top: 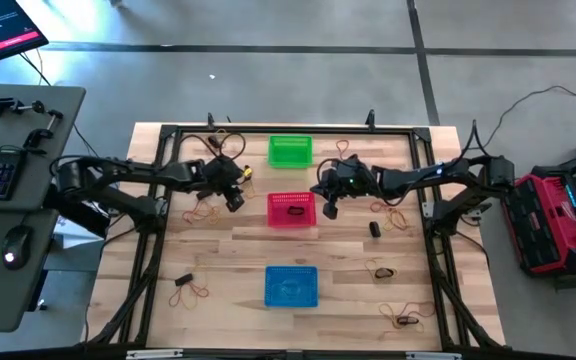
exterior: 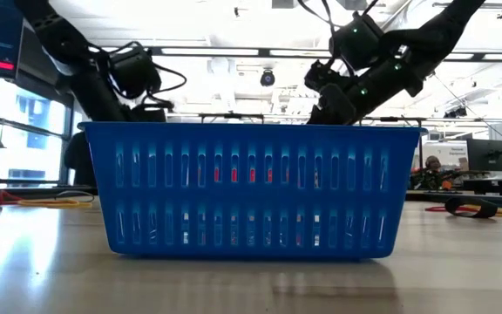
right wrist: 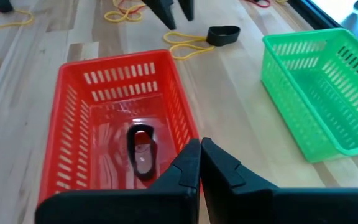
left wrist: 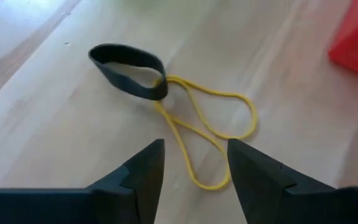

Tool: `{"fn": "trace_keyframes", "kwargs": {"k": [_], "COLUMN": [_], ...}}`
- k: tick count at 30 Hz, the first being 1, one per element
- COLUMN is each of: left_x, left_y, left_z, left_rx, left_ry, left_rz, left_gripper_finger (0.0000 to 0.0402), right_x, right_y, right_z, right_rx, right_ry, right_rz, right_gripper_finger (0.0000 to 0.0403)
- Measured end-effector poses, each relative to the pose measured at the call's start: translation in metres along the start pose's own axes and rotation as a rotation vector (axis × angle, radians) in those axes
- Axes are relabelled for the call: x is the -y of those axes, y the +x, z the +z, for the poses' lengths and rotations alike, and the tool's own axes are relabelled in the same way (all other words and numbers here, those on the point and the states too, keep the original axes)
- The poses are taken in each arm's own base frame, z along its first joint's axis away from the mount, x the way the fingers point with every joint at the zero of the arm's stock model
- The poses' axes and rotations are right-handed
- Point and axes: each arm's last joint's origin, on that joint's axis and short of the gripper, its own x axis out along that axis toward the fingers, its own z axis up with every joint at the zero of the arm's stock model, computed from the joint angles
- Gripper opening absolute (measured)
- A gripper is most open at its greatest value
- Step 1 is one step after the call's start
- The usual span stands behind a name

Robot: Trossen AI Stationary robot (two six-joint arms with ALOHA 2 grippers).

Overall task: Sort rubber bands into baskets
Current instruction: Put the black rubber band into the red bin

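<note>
Two grippers hang over the table near the red basket.
Left gripper has its jaws spread above a yellow band touching a black band; right gripper, jaws pressed together, is over the red basket's rim, beside the green basket.

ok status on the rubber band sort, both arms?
Left gripper open above yellow band tangled with black band. Right gripper shut, empty, at red basket rim. One black band inside. Nothing blocking.
</note>
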Motion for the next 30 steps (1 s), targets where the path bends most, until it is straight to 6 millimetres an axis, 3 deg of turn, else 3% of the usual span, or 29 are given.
{"fn": "trace_keyframes", "kwargs": {"k": [9,14,20,30], "left_x": [-0.004,-0.013,-0.014,-0.018], "left_y": [0.011,0.017,0.029,0.043], "left_z": [0.013,0.011,0.013,0.009], "left_rx": [0.141,0.123,0.137,0.109], "left_ry": [-0.088,-0.089,-0.105,-0.088], "left_rz": [0.085,0.162,0.086,0.132], "left_gripper_finger": [0.0175,0.0175,0.0175,0.0157], "right_x": [-0.002,-0.002,-0.002,-0.002], "right_y": [0.0,0.0,0.0,0.0], "right_z": [0.0,0.0,0.0,0.0], "right_rx": [-0.001,-0.001,-0.001,-0.001], "right_ry": [0.009,0.012,0.011,0.011], "right_rz": [-0.004,-0.005,-0.005,-0.005], "right_gripper_finger": [0.0,0.0,0.0,0.0]}}
